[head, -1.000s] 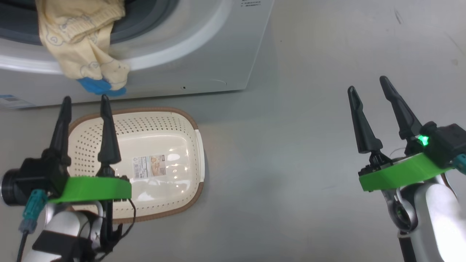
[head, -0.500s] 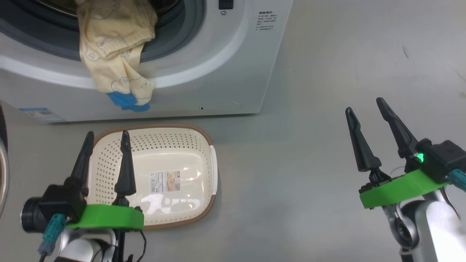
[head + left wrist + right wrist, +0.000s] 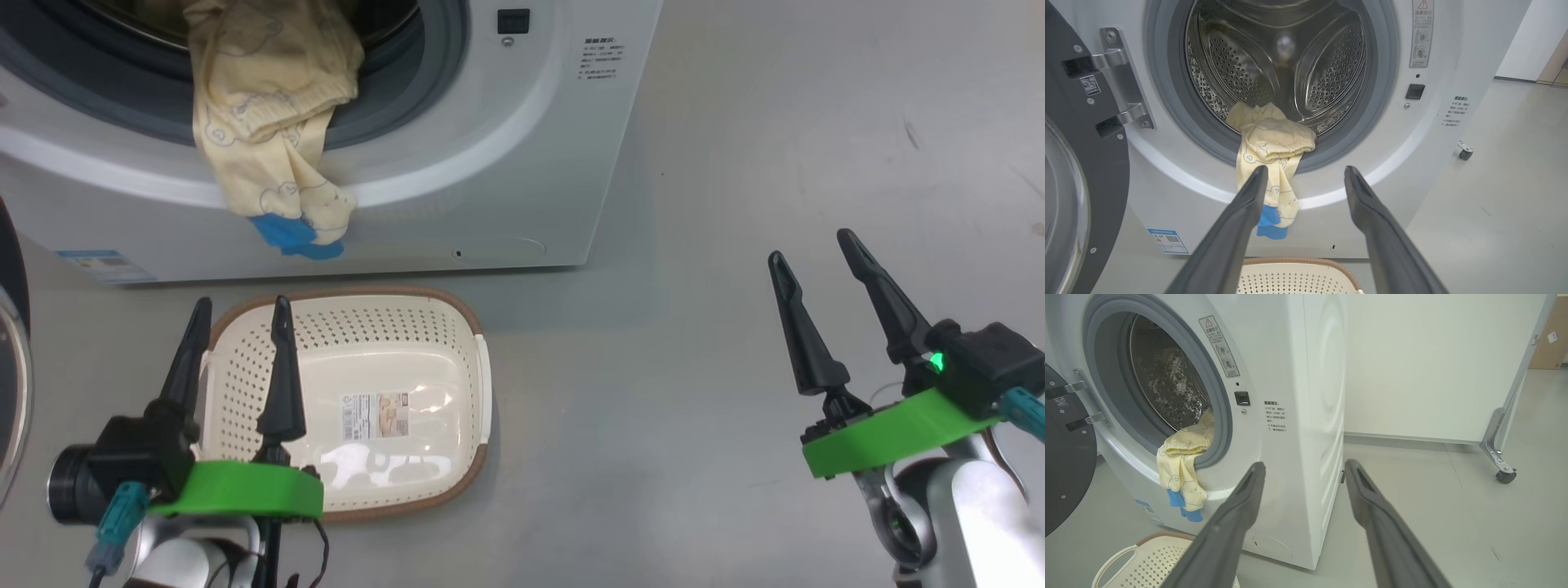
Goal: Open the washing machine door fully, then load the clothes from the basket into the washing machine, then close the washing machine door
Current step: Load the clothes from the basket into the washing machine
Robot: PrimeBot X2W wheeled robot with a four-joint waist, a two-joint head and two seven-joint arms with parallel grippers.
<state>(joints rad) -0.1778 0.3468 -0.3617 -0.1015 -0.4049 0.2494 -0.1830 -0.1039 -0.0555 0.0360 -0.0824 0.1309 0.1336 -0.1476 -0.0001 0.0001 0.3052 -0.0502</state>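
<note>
Left wrist view: clothes (image 3: 1274, 139) hang over the washing machine (image 3: 1453, 49) rim at 6 o'clock, half outside, likely blocking door (image 3: 1106, 183) closure. Left gripper (image 3: 242, 302) and right gripper (image 3: 808, 245) spread wide, empty; basket (image 3: 359, 331) lies empty.

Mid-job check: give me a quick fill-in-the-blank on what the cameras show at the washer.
1. The basket in front of the washing machine is ______.
2. The washing machine door stands ______.
3. The clothes hang out of the machine, their lowest patch coloured ______.
4. The left end effector and the right end effector are both ______.
Missing words: empty; open; blue; open.
</note>
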